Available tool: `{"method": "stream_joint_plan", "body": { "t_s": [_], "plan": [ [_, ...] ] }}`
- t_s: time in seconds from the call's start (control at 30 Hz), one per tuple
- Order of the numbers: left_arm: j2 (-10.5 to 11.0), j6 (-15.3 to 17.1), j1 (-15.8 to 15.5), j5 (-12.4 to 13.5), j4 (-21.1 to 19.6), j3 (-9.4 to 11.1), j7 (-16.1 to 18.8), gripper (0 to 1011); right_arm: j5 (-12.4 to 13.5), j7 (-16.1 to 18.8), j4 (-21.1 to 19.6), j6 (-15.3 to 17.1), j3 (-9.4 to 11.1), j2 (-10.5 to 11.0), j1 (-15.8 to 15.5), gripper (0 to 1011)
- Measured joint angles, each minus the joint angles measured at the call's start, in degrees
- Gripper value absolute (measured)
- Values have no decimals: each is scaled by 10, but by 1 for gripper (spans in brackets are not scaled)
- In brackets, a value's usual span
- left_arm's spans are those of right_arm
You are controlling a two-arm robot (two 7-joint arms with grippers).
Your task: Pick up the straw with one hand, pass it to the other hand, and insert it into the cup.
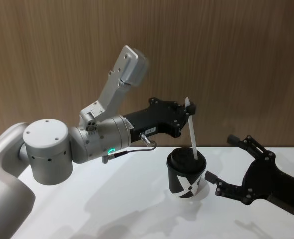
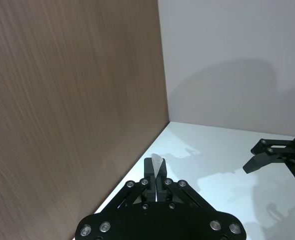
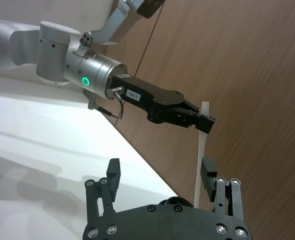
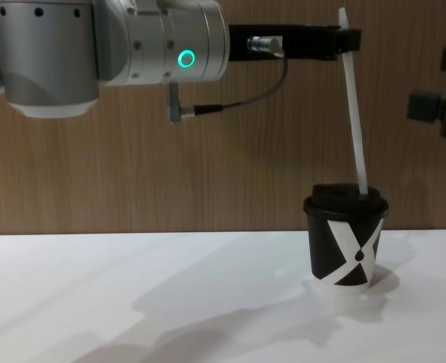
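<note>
The white straw [image 1: 192, 134] stands nearly upright, leaning slightly. My left gripper [image 1: 188, 110], on the silver wrist with the green ring, is shut on its top end [image 2: 157, 162]. The straw's lower end [image 4: 361, 185] meets the domed lid of the black cup [image 1: 186, 179], which stands upright on the table; how deep the straw goes is hidden. My right gripper [image 1: 221, 158] hovers open and empty just right of the cup. In the right wrist view the straw [image 3: 201, 165] runs close by one of its fingers [image 3: 207, 172].
The white table [image 1: 112, 209] ends at a wood-panelled wall [image 1: 62, 50] close behind the cup. The left arm's dark cable with a metal plug [image 4: 230, 106] hangs under the wrist.
</note>
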Motion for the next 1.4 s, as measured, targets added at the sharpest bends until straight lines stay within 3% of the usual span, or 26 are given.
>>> {"method": "stream_joint_plan", "body": {
  "t_s": [0.37,1.17,1.4],
  "plan": [
    [-3,-6,-1,9,6,2,-1,45,0,0,0,0,0,0,0,1001],
    [-5,-10,0,15,10,3,-1,768,0,0,0,0,0,0,0,1001],
    [0,-17,15,15,-2,-7,5,981,2,-3,-1,3,0,-2,2,1001]
  ]
}}
